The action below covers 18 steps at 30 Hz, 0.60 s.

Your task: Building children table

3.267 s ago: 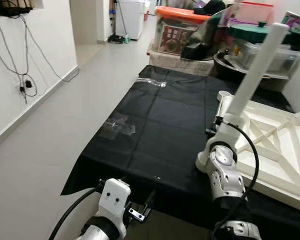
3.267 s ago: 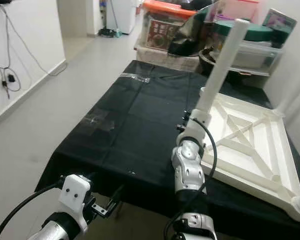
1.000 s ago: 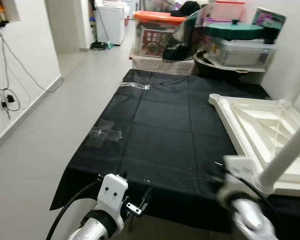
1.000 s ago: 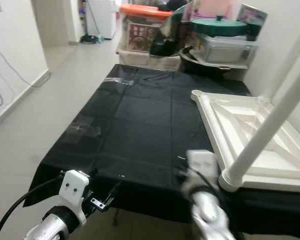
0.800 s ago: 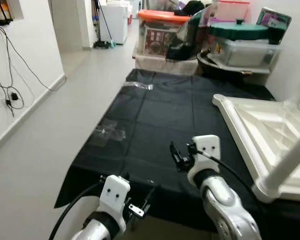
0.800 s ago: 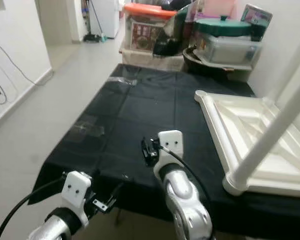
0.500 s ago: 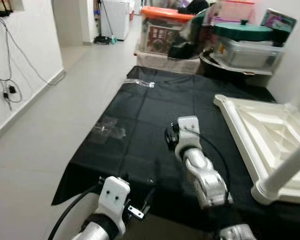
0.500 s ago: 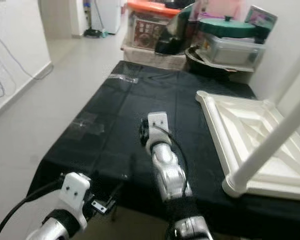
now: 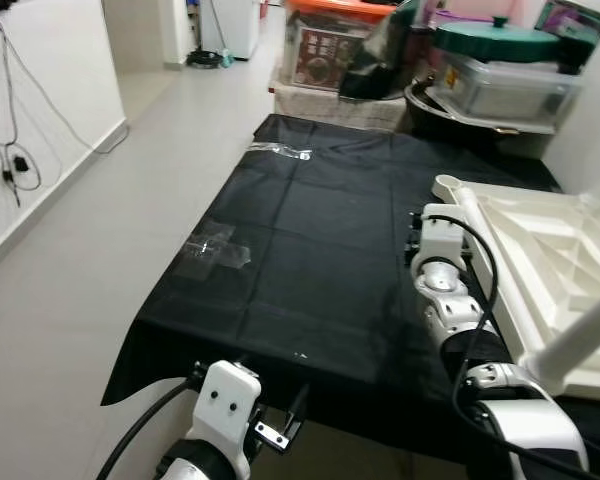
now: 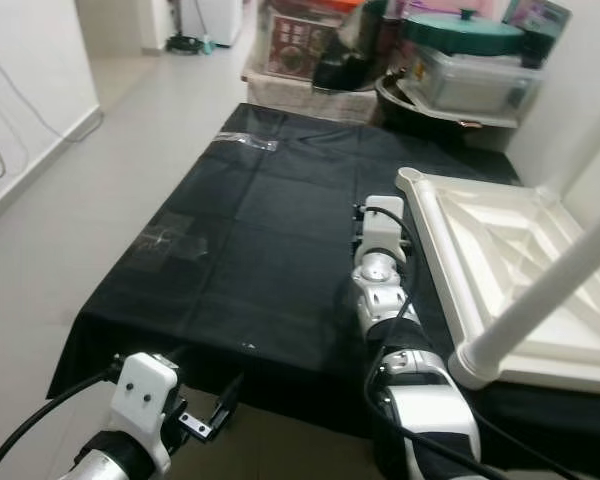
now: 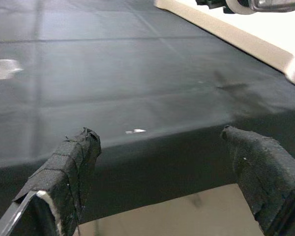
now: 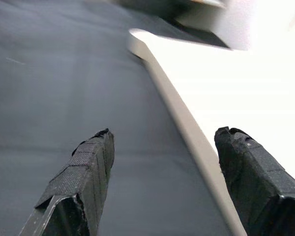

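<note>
A white children's table top (image 9: 545,250) lies upside down on the right part of a table draped in black cloth (image 9: 310,230). One white leg (image 10: 550,290) stands in its near corner and slants up to the right. My right gripper (image 9: 412,232) reaches forward over the cloth, close beside the top's left rim. It is open, and the rim (image 12: 187,123) runs ahead between its fingers. My left gripper (image 9: 285,420) hangs low at the cloth's front edge (image 11: 152,147), open and holding nothing.
Storage bins crowd the far end: an orange-lidded box (image 9: 332,40) and a green-lidded container (image 9: 495,45). Two clear tape patches (image 9: 212,250) stick to the cloth. Open tiled floor (image 9: 70,250) lies to the left, beside a wall with hanging cables.
The right arm has let go of the leg, which now stands in the near corner. It then swung across the cloth to the top's left rim. The left arm stayed put.
</note>
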### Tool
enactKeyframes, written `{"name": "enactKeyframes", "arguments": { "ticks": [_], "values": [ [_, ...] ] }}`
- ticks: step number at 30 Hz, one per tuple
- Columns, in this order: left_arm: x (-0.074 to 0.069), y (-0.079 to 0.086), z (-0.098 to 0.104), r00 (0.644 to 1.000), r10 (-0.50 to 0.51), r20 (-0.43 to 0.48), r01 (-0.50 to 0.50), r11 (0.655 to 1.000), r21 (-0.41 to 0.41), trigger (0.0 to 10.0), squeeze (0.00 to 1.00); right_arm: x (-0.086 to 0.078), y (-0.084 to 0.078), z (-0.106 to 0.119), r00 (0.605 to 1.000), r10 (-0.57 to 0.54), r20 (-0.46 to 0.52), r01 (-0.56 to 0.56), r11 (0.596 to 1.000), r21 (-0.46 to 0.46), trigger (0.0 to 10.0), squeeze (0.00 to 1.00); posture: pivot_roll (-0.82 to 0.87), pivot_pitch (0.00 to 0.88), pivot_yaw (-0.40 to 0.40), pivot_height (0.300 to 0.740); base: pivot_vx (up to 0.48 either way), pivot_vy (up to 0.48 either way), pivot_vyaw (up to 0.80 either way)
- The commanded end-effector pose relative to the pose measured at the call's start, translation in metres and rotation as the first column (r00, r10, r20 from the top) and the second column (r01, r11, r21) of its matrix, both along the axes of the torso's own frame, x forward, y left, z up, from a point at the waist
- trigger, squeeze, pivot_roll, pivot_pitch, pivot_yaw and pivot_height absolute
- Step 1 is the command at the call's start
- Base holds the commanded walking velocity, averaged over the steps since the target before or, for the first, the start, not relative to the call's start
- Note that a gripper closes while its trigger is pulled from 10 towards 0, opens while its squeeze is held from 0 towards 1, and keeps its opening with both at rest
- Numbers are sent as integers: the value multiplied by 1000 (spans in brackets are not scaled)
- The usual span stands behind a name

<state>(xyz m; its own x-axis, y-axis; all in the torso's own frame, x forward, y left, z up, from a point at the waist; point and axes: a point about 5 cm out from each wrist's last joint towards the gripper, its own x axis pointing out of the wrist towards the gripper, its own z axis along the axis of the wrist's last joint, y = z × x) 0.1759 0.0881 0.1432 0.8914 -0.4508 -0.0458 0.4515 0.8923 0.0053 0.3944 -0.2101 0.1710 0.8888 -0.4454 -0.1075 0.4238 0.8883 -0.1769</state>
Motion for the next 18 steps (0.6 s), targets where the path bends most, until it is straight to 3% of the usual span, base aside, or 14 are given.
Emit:
{"name": "enactKeyframes", "arguments": {
  "ticks": [1, 18],
  "values": [
    [-3, -1, 1, 1000, -10, -12, 10, 1000, -8, 10000, 0, -1, -8, -2, 999, -35, -3, 35, 999, 16, 10000, 0, 260, 141, -116, 740, 0, 0, -738],
    [-2, -2, 2, 1000, -8, -28, 8, 1000, -7, 10000, 0, 1, -10, -3, 998, -58, 12, 58, 998, 22, 10000, 0, 259, 143, -119, 740, 0, 0, -734]
  ]
}}
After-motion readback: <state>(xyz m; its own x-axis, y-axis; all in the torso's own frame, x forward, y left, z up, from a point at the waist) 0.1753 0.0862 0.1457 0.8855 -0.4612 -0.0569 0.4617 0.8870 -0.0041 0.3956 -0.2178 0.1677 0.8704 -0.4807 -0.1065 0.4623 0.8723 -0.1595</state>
